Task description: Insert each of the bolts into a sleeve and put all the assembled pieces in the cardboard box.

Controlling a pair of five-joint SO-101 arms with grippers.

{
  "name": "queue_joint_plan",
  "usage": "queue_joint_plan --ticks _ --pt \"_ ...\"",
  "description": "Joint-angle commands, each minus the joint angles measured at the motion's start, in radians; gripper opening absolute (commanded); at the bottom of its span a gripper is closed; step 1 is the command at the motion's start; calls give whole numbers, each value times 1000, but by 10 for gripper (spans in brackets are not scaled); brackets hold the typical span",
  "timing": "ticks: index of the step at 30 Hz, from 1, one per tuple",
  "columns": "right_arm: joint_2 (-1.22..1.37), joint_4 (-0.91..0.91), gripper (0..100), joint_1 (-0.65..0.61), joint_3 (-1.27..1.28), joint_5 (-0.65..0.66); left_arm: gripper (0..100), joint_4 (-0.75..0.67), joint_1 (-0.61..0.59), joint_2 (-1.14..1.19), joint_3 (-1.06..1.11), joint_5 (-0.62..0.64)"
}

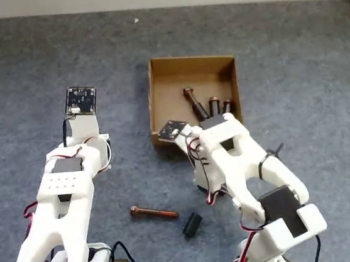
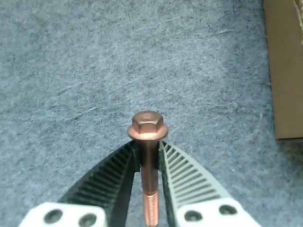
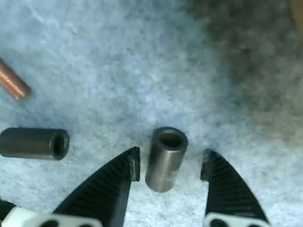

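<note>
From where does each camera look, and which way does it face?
High view: fixed above the table, looking down on both arms, the cardboard box and a loose bolt.
Left wrist view: on that wrist, facing down past the left gripper and the held bolt.
Right wrist view: on that wrist, facing down past the open right gripper around a sleeve.
Shared: high and left wrist views show the cardboard box.

The left arm (image 1: 67, 187) stretches from the lower left of the high view straight up the frame, its wrist at mid-left. Its gripper (image 2: 147, 153) is clamped on a bolt (image 2: 148, 130) by the shank, with the head just past the fingertips. The right arm (image 1: 245, 161) leans from the lower right up toward centre. Its gripper (image 3: 169, 164) points downward and stands open, fingers (image 3: 118, 184) spread wide.
</note>
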Motion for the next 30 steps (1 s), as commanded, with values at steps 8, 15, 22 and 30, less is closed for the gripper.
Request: queue_joint_plan --ticks 8,15,22,30 --pt "4 -1 5 35 2 29 6 -17 -12 -36 -5 6" --pt "-360 30 4 31 71 49 6 -14 -12 -36 -5 5" --pt "-697 -199 4 18 285 -94 6 -12 -12 -45 -8 5" --pt "-921 -331 4 -41 437 -176 6 129 -5 -265 -105 9"
